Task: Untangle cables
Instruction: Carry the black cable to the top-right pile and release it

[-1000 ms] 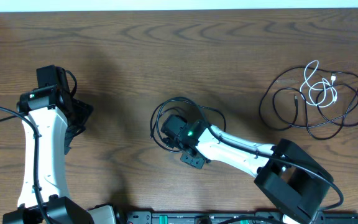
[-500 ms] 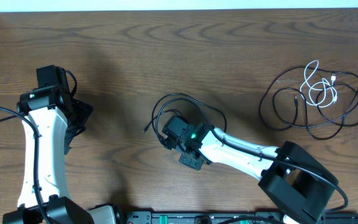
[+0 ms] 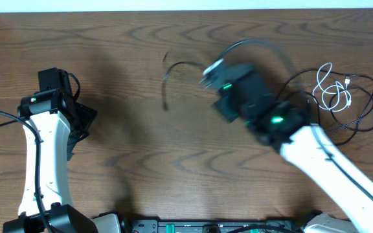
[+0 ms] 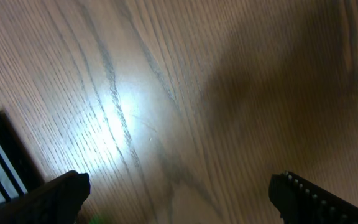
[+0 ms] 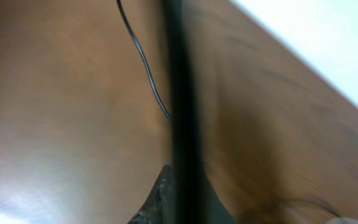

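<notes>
My right gripper (image 3: 211, 70) is blurred in the overhead view, raised over the table's middle back and shut on a black cable (image 3: 173, 68) that trails left. In the right wrist view the right gripper (image 5: 180, 196) has its jaws closed on that cable (image 5: 178, 93), whose thin part (image 5: 143, 62) hangs over the wood. Other black cables (image 3: 303, 120) lie looped at the right with a white cable (image 3: 332, 90) on them. My left gripper (image 3: 83, 123) (image 4: 182, 199) stands open and empty at the left, over bare wood.
The wooden table's back edge (image 3: 186, 9) meets a white wall. A black rail with equipment (image 3: 206, 226) runs along the front edge. The right arm's white link (image 3: 329, 168) crosses the front right.
The right gripper has shut on the black cable that lay coiled mid-table and swung it up and to the back right, pulling the coil open. The left arm has not moved.
</notes>
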Action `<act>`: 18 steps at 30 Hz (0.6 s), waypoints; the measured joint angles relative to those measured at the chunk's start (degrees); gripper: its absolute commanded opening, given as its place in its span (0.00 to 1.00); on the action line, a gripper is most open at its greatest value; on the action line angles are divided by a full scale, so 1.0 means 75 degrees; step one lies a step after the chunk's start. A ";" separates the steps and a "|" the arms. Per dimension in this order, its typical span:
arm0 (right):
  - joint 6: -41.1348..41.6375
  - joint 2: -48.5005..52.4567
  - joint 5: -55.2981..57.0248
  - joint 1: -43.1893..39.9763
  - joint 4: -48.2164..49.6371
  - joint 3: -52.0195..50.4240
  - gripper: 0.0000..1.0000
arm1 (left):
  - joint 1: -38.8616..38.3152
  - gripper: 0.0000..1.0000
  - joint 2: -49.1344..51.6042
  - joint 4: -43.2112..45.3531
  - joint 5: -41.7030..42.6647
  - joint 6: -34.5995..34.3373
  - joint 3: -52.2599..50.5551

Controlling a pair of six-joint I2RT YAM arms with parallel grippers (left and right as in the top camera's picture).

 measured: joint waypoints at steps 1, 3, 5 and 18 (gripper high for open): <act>0.0000 -0.0108 0.0073 -0.0294 0.0009 0.0000 0.01 | 0.0000 0.98 0.0000 0.0003 0.0003 0.0000 0.0000; 0.0000 -0.0224 0.0187 -0.0933 0.0003 0.0000 0.01 | 0.0000 0.98 0.0000 0.0000 0.0000 0.0000 0.0000; 0.0041 -0.0242 0.0289 -0.1577 -0.0085 0.0000 0.01 | 0.0000 0.98 0.0000 0.0003 0.0003 0.0000 0.0000; 0.0385 -0.0079 0.0399 -0.3620 -0.0898 -0.0003 0.99 | 0.0000 0.98 0.0000 0.0000 0.0000 0.0000 0.0000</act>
